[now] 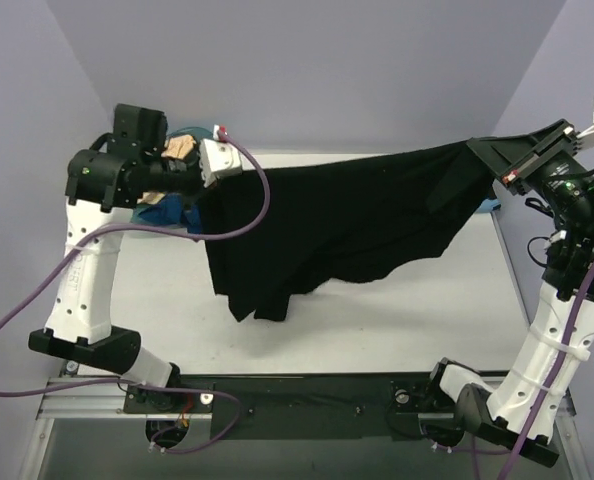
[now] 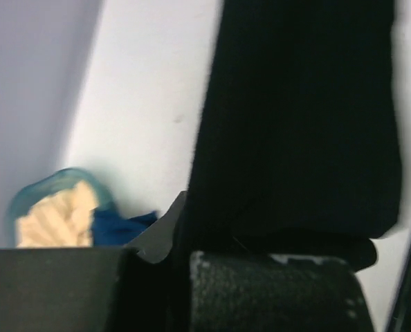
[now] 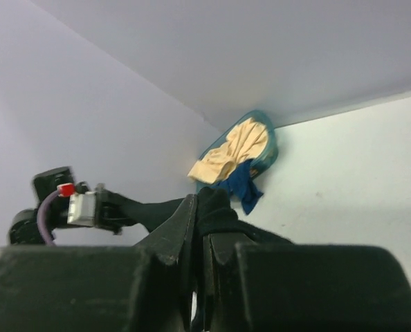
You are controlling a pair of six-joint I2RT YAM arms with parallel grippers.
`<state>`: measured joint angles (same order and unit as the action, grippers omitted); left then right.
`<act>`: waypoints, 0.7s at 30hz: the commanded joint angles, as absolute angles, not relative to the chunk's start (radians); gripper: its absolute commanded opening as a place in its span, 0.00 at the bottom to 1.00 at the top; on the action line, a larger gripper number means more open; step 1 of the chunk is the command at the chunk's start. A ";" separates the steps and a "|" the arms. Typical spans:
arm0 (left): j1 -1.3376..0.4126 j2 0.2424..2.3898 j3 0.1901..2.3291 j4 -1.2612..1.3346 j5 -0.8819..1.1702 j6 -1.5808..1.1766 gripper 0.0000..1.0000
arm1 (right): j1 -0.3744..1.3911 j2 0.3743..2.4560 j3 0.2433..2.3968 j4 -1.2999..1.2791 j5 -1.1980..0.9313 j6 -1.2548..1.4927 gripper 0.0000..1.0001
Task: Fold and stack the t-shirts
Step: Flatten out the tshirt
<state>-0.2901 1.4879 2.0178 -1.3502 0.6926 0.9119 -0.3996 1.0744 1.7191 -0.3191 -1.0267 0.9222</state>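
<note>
Black t-shirt (image 1: 347,225) stretched above table (image 1: 397,320), left hand (image 1: 199,188) and right hand (image 1: 489,152) pinching opposite edges.

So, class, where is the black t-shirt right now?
In the top view, the black t-shirt hangs stretched above the table between the left pincer and right pincer.

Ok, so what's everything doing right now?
Black shirt: lifted, stretched between both grippers.
Left gripper: shut on one end.
Right gripper: shut on the other end.
Basin: holds two shirts.
Beige shirt: crumpled inside it.
Blue shirt: crumpled, partly hanging out.
</note>
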 commanded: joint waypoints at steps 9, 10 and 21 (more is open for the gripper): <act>-0.169 1.502 2.418 -1.571 0.621 0.867 0.00 | -0.437 1.131 1.927 -0.574 -0.865 0.620 0.00; -0.169 1.493 2.405 -1.572 0.627 0.850 0.00 | -0.434 1.124 1.915 -0.574 -0.867 0.614 0.00; -0.193 1.437 2.248 -1.571 0.658 0.742 0.00 | -0.385 1.107 1.896 -0.566 -0.890 0.630 0.00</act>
<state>-0.1860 1.4662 2.3375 -1.3670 0.6193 0.7696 -0.3897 1.1042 1.9095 -0.6163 -0.9035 0.6277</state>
